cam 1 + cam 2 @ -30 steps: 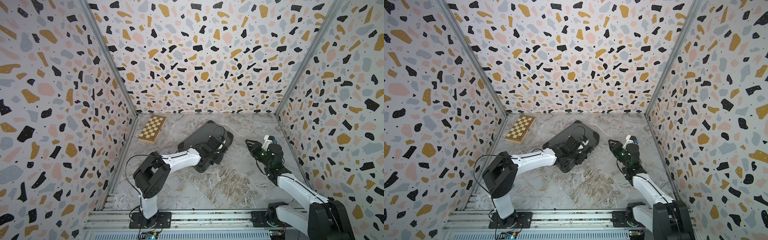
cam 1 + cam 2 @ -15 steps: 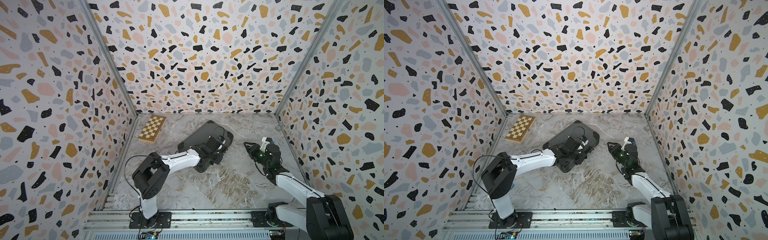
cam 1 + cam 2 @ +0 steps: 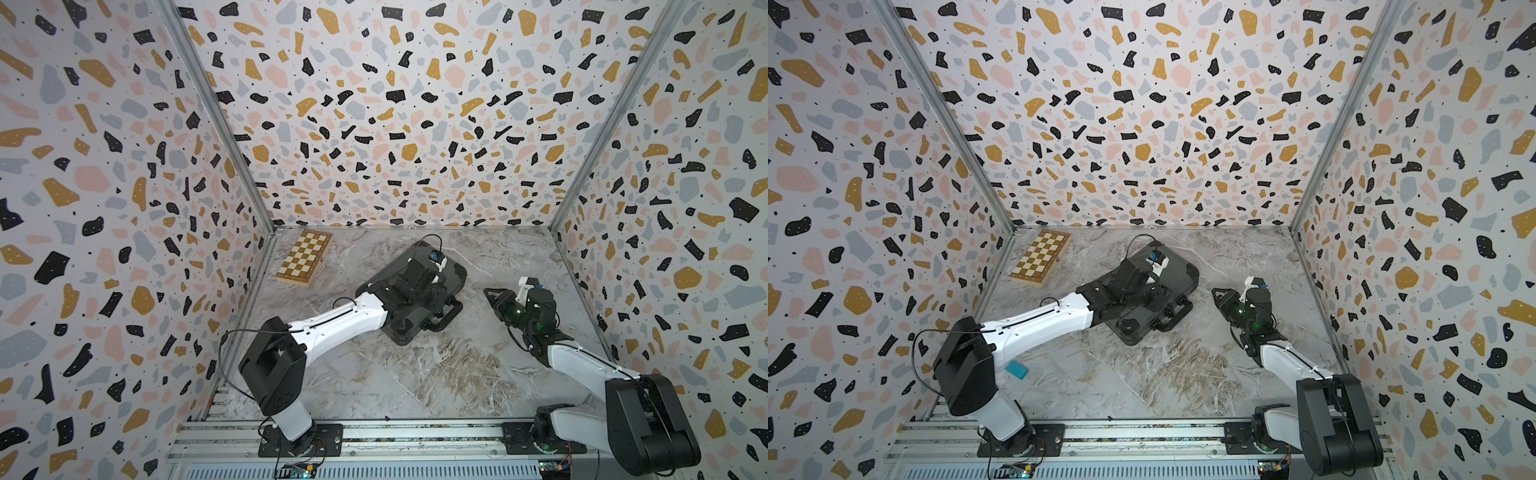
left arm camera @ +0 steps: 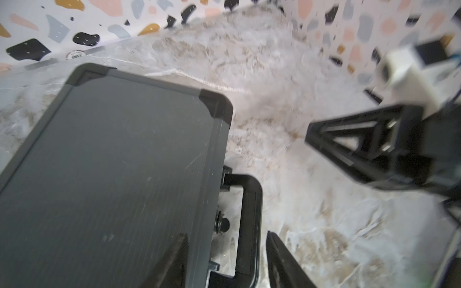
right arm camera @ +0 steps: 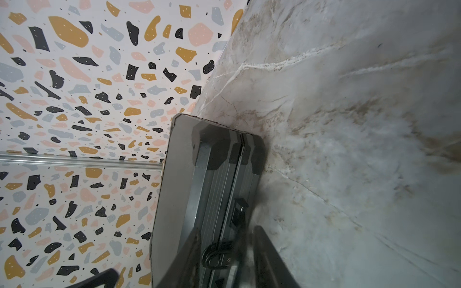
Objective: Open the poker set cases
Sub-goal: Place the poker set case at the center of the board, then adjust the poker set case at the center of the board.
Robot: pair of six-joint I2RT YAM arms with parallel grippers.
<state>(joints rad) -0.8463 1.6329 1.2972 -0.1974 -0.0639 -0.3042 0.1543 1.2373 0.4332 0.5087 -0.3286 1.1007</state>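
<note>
- One poker set case (image 3: pixel 452 269) is seen lying flat on the marble-patterned table (image 3: pixel 415 374), skewed to the walls, in the middle towards the back. It is shown shut, its two halves meeting at a thin seam.
- A dark grey, finely lined lid is framed by slightly paler edging, with rounded black corner caps (image 4: pixel 215 104). A black handle (image 4: pixel 252 219) is laid flat on the table along the front edge, near a black latch (image 5: pixel 239 210).
- The left gripper (image 4: pixel 227 234) is held over that front edge with its jaws parted to a middling width, one finger above the lid and one beyond the handle. Nothing is seen clamped.
- The right gripper (image 3: pixel 492 293) is kept just off the handle side, apart from the case, with jaws narrowly parted and empty.
- Bare table is left in front of the case and toward the right-hand wall.
- A tan checkered box (image 3: pixel 304 258) is placed in the far left corner, well apart from the case.
- The terrazzo-printed walls (image 3: pixel 374 124) are joined by metal corner strips.
</note>
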